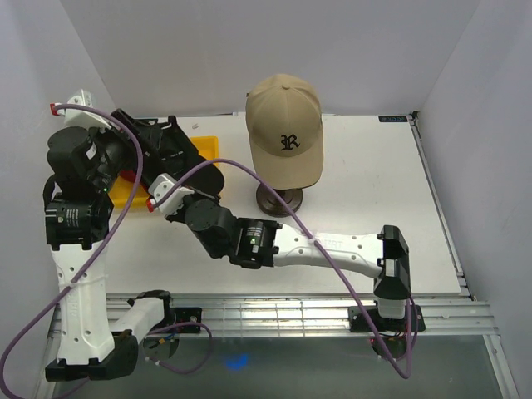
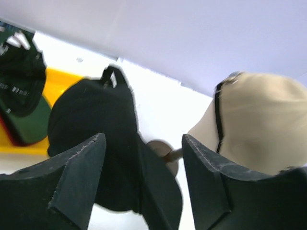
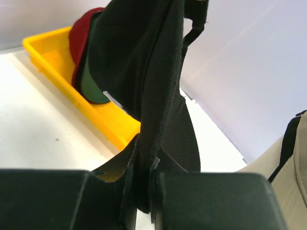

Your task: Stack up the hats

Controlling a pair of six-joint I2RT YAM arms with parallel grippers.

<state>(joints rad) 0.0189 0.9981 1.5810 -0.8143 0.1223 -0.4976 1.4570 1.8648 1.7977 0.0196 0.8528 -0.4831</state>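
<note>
A tan cap [image 1: 284,125] with a black "R" sits on a mannequin head at the back centre; it also shows in the left wrist view [image 2: 254,124] and the right wrist view [image 3: 288,182]. My right gripper [image 1: 195,176] [image 3: 144,191] is shut on the edge of a black cap [image 1: 179,154] [image 3: 139,57] and holds it up over the tray. My left gripper [image 1: 145,137] [image 2: 143,139] is open, its fingers on either side of the black cap [image 2: 91,139] but apart from it. A dark green cap [image 3: 91,88] [image 2: 29,129] and a red cap [image 3: 81,33] lie in the tray.
The yellow tray [image 1: 208,148] [image 3: 48,62] [image 2: 57,81] lies at the back left, under both grippers. The mannequin's dark round stand [image 1: 278,199] [image 2: 163,151] is just right of the held cap. White walls close the back and sides.
</note>
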